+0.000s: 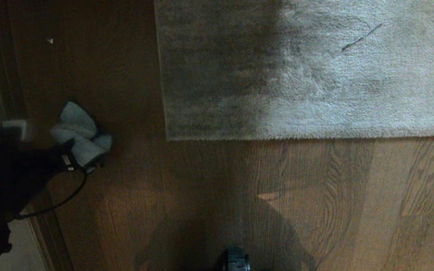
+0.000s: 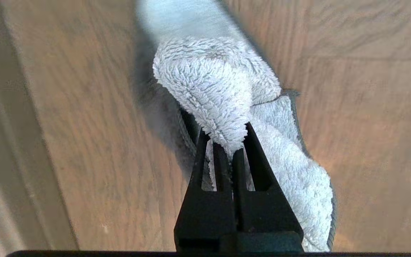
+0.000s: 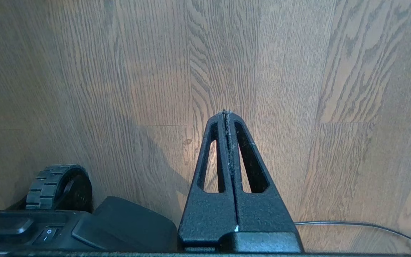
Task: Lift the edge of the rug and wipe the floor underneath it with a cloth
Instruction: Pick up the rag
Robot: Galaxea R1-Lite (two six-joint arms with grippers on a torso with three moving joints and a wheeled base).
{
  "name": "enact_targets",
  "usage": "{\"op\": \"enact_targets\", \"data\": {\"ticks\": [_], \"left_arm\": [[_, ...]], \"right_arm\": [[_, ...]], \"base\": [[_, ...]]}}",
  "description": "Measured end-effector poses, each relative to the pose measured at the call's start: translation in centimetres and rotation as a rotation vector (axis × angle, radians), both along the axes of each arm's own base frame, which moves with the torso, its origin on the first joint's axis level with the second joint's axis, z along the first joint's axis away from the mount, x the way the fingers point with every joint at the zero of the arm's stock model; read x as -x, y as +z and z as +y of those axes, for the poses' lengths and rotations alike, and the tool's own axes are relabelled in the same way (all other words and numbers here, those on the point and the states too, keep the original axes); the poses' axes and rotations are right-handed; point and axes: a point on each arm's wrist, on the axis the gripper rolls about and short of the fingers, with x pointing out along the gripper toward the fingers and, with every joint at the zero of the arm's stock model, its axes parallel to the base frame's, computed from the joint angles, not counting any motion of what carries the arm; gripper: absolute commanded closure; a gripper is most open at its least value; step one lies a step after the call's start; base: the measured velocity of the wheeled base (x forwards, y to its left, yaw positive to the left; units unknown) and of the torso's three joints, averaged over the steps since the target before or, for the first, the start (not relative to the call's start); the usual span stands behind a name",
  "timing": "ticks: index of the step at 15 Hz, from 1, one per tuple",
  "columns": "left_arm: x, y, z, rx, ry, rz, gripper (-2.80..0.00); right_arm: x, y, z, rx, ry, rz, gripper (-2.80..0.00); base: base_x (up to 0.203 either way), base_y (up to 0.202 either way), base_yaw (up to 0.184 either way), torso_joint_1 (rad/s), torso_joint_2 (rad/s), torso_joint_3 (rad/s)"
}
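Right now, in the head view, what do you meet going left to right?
Left hand shut on the cloth → bare strip of floor → rug edge and its near corner → the rug running out of frame.

You are in a home: brown wood-grain floor [image 1: 352,195], a soft grey-beige rug [image 1: 315,75], dark wooden trim [image 1: 2,75] beside the left end effector [image 2: 228,142].
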Motion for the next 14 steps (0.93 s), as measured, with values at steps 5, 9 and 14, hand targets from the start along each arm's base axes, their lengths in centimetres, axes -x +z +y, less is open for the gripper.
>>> {"op": "enact_targets", "data": {"ticks": [5, 9, 14], "left_arm": [[1.9, 1.8, -0.4, -0.014, 0.005, -0.055, 0.00], [3.6, 1.7, -1.0, -0.011, -0.009, -0.042, 0.00], [5.7, 1.1, -3.3, -0.005, -0.094, -0.013, 0.00]], "right_arm": [[0.0, 0.0, 0.0, 0.000, 0.000, 0.000, 0.00], [0.0, 0.0, 0.0, 0.000, 0.000, 0.000, 0.00], [0.0, 0.0, 0.0, 0.000, 0.000, 0.000, 0.00]], "base": [[0.000, 0.000, 0.000, 0.000, 0.00, 0.000], [0.000, 0.000, 0.000, 0.000, 0.00, 0.000], [0.000, 0.000, 0.000, 0.000, 0.00, 0.000]]}}
